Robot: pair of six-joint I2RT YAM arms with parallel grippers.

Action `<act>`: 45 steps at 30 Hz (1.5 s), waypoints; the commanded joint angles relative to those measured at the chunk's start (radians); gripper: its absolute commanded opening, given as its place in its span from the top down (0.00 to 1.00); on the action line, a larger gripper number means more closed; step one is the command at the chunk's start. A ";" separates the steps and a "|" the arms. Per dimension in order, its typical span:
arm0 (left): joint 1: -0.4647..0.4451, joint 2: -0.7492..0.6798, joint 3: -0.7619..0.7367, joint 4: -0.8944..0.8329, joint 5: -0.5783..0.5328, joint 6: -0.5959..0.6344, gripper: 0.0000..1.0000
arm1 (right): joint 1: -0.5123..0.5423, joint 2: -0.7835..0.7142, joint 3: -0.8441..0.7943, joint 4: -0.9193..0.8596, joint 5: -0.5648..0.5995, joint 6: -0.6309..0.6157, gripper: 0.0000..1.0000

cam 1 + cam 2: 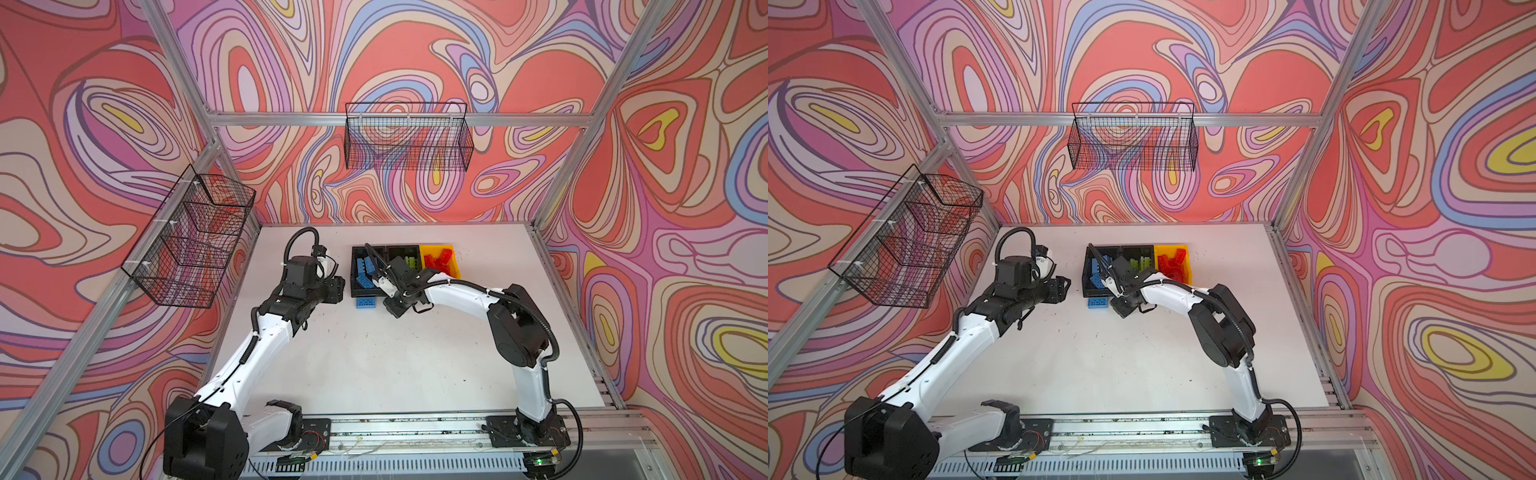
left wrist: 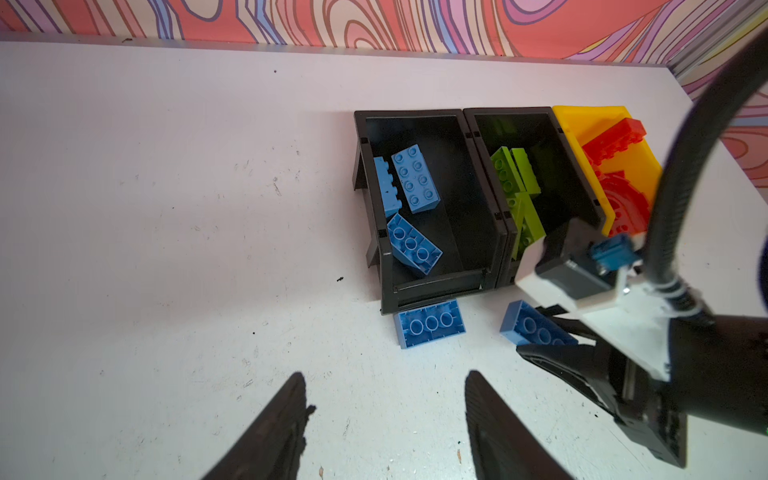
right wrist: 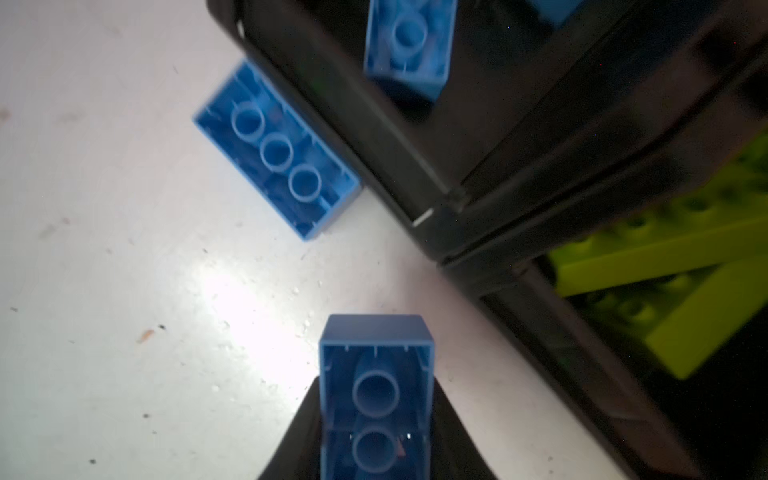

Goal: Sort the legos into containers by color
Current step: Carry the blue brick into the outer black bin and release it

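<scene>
Currently gripped: blue studded plastic brick [image 3: 374,415], hollow underside facing the wrist camera, long axis in line with the fingers, free end toward the black bins' near edge.
Right pincer [image 3: 376,399]: clenched on that brick's long sides, near side of the bins.
Loose blue brick [image 2: 430,324]: underside up on the white table [image 2: 166,249], just beside the left black plastic bin [image 2: 436,289], long axis left-right along its near wall.
Left pincer [image 2: 384,415]: released, empty, left of the bins.
Middle black bin [image 2: 507,111]: lime green bricks [image 2: 515,174].
Yellow bin [image 2: 590,114], right: red bricks [image 2: 615,141].
</scene>
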 commanded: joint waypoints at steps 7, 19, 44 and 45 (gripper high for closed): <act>0.008 -0.017 -0.016 0.024 0.045 0.007 0.38 | -0.032 0.120 0.405 -0.036 0.177 0.199 0.69; 0.008 -0.026 -0.016 0.022 0.079 0.009 0.38 | -0.097 0.315 0.583 0.074 0.071 0.342 0.66; -0.062 0.126 0.060 -0.034 0.106 0.214 0.38 | -0.150 0.183 0.430 0.203 0.076 0.319 0.44; -0.086 0.149 0.079 -0.054 0.085 0.267 0.36 | -0.156 0.148 0.389 0.221 0.078 0.321 0.44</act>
